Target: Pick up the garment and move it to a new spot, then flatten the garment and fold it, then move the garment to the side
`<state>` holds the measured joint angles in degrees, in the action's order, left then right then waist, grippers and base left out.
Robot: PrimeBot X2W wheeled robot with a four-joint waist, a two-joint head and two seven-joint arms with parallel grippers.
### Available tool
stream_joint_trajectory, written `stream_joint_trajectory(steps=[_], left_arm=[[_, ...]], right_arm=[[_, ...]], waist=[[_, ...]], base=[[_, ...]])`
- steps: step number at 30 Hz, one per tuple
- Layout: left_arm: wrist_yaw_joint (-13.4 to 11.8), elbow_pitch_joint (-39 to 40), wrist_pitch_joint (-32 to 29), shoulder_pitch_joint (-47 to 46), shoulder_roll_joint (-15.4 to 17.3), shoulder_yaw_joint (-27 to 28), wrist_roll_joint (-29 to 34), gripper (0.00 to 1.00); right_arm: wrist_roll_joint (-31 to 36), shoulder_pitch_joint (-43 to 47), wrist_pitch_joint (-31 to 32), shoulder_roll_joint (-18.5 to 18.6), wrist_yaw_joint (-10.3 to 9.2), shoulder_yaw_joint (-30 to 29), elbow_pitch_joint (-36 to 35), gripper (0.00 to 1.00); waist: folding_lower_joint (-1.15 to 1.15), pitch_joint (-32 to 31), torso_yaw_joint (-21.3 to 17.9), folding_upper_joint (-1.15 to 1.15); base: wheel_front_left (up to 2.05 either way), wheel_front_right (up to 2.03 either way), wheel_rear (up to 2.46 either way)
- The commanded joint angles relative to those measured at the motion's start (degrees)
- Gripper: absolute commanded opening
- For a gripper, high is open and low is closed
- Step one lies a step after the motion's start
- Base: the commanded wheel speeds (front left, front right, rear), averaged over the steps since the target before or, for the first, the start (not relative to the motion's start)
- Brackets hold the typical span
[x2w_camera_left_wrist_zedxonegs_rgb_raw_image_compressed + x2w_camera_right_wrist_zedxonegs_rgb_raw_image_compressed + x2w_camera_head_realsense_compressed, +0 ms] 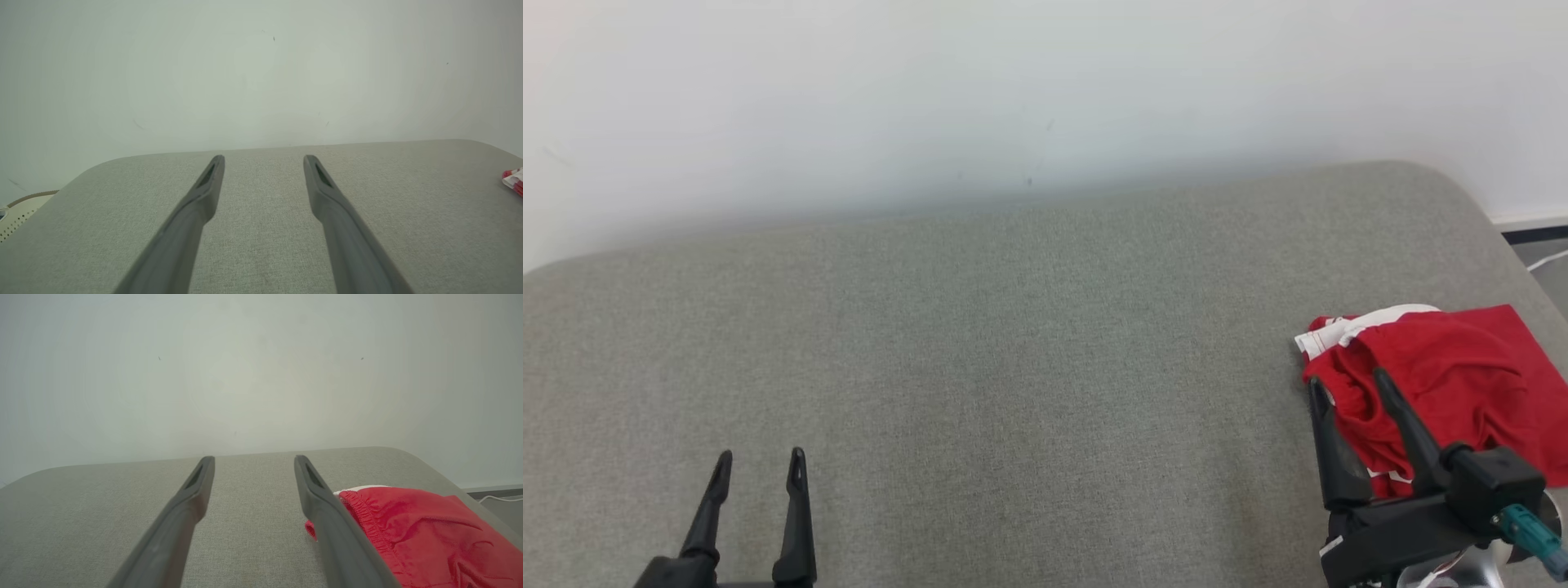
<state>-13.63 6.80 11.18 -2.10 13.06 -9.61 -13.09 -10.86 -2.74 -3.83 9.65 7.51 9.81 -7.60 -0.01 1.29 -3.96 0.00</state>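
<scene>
I count one red garment (1445, 367): my right gripper (1346, 379) spread at its left edge, left gripper (760, 454) spread, well apart.

We see coarse, matt woven cloth over the tabletop (1013, 343), soft wrinkled cloth in the garment (1462, 367), and smooth matt plastic on the left hand (760, 452) and right hand (1346, 378).

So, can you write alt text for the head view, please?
A crumpled red garment lies at the right of a grey surface. The open right gripper is at its left edge; the open left gripper is at lower left.
</scene>
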Motion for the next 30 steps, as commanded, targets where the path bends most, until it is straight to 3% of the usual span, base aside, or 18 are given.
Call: stream_joint_trajectory(steps=[1, 10, 30], left_arm=[[0.27, -0.41, 0.40, 1.09, 0.27, -0.15, -0.55, 1.00], [0.63, -2.76, 1.22, 2.04, -0.26, -1.39, -0.51, 1.00], [-1.43, -4.77, 1.42, 1.66, 0.06, -0.71, -0.79, 1.00]], right_arm=[[0.56, 0.96, -0.10, -0.06, -0.04, 0.40, 0.56, 1.00], [2.11, 2.36, -0.77, -0.46, -0.04, 0.12, 2.67, 1.00], [2.30, 2.92, -0.42, -0.79, -0.04, 0.28, 2.89, 1.00]], waist=[[0.01, -1.36, 0.24, 0.00], [0.01, -2.32, 0.94, 0.00], [0.01, -2.48, 1.76, 0.00]], base=[[0.00, 0.00, 0.00], [0.00, 0.00, 0.00], [0.00, 0.00, 0.00]])
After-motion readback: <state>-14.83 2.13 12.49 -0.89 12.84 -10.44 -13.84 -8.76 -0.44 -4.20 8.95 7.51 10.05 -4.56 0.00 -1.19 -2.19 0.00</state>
